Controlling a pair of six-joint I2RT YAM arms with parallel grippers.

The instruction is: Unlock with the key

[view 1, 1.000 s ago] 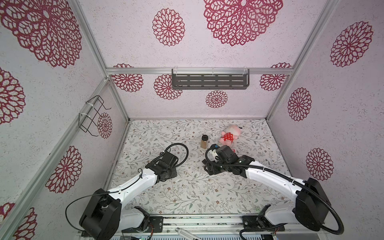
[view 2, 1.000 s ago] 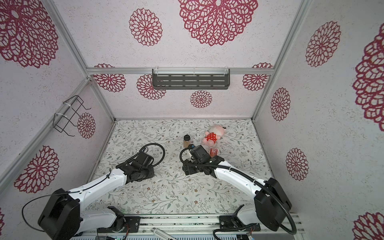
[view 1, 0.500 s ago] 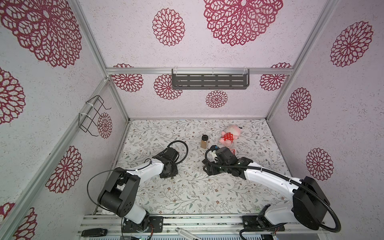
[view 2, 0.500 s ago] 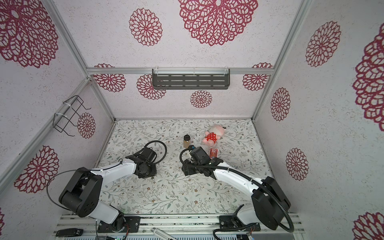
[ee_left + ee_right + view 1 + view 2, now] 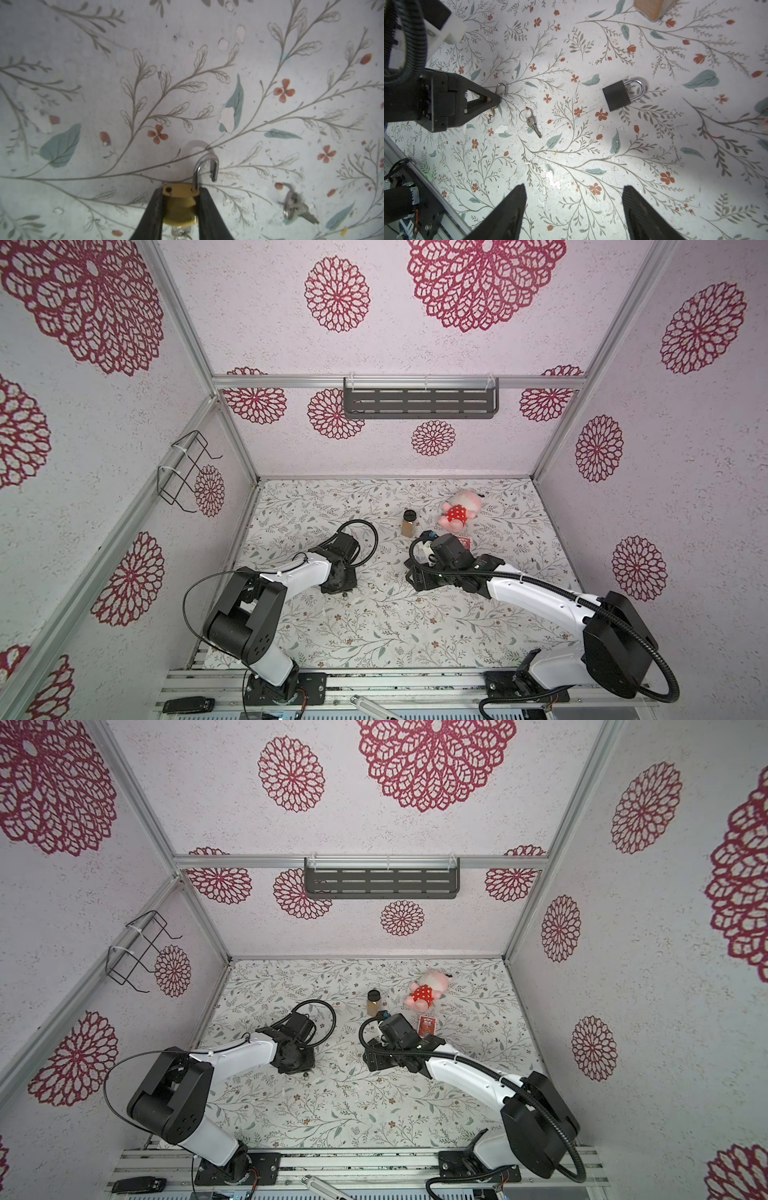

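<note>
Left gripper (image 5: 180,192) clamps the brass padlock (image 5: 178,211), left of centre in both top views; shackle (image 5: 207,164) sprung, key (image 5: 178,231) apparently inserted; I judge unlocking done; right gripper (image 5: 574,199) gapes empty; next, a gentle set-down.

Left arm (image 5: 291,577): white links, black joints, extended low and forward toward the middle, wrist pitched down. Left gripper (image 5: 180,192): jaws drawn in on the body of a brass padlock (image 5: 179,207), one finger pressed to each side. Right arm (image 5: 536,593): stretched in from the right side, wrist bent down. Right gripper (image 5: 574,188): jaws wide apart, pointed downward.
</note>
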